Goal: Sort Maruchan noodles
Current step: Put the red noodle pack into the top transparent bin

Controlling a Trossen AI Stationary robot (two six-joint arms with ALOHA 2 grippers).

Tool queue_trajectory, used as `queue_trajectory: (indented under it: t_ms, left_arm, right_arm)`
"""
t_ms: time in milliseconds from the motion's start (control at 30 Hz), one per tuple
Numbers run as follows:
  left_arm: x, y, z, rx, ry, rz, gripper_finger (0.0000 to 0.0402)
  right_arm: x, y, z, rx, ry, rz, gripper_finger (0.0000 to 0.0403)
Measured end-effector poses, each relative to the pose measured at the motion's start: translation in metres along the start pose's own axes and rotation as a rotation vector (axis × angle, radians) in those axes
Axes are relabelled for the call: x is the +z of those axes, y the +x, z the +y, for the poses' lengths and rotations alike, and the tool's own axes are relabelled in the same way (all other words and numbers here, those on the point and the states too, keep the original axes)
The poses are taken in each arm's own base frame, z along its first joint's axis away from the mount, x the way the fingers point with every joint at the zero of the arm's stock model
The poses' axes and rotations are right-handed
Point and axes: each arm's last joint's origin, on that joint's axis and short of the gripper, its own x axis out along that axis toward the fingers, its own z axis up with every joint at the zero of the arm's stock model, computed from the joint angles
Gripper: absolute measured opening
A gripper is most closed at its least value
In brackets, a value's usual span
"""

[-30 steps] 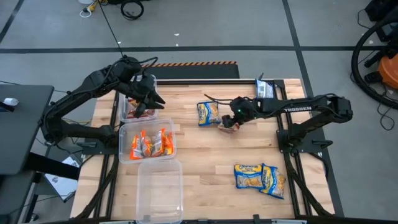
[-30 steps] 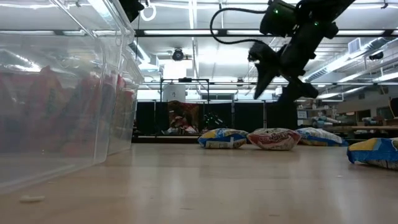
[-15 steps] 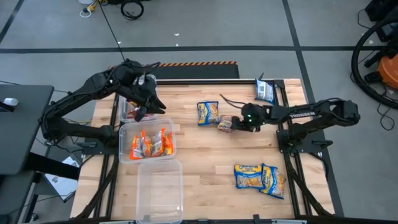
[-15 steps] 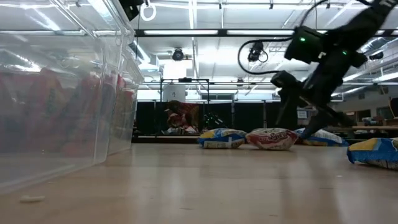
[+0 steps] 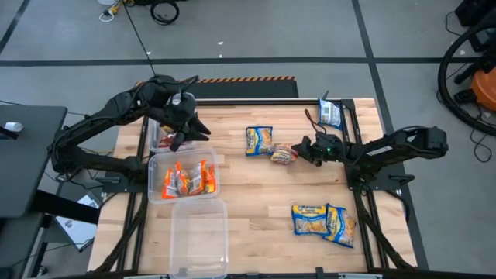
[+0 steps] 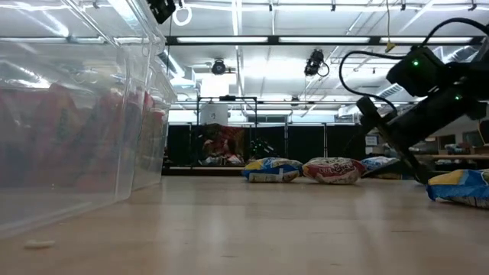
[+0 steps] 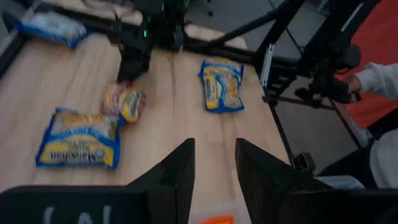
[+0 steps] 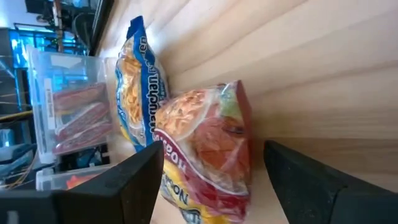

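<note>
On the pale wooden table (image 5: 248,194), three clear plastic bins (image 5: 184,177) line one side; the left gripper (image 5: 180,133), fingers parted and empty, hovers over the farthest bin. Beyond the bins lies a blue-and-yellow flat noodle packet (image 5: 260,140), and against it a red-wrapped noodle packet (image 5: 284,153), which the right gripper (image 5: 304,149) brackets with open fingers.
</note>
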Motion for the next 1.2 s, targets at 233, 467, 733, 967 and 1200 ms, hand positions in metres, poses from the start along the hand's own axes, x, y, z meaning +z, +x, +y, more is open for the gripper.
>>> queue_trajectory:
  t_ms: [233, 467, 733, 967, 1200]
  left_arm:
    - [0.009, 0.000, 0.001, 0.004, 0.057, -0.082, 0.0121]
    - [0.010, 0.000, 0.001, 0.005, 0.055, -0.088, 0.0121]
    - [0.010, 0.000, 0.002, 0.046, 0.036, -0.090, 0.0121]
    - [0.010, 0.000, 0.002, 0.055, 0.014, -0.090, 0.0121]
    - [0.010, 0.000, 0.002, 0.054, 0.010, -0.091, 0.0121]
  right_arm:
    - [-0.002, 0.014, 0.011, -0.018, 0.007, 0.045, 0.0254]
    - [-0.008, 0.022, 0.008, -0.021, 0.015, 0.120, 0.0222]
    - [-0.012, 0.023, 0.012, 0.042, -0.007, 0.145, 0.0230]
    - [-0.022, 0.031, 0.023, -0.028, -0.019, 0.162, 0.0251]
    - [-0.041, 0.044, 0.064, -0.149, -0.026, 0.100, 0.0252]
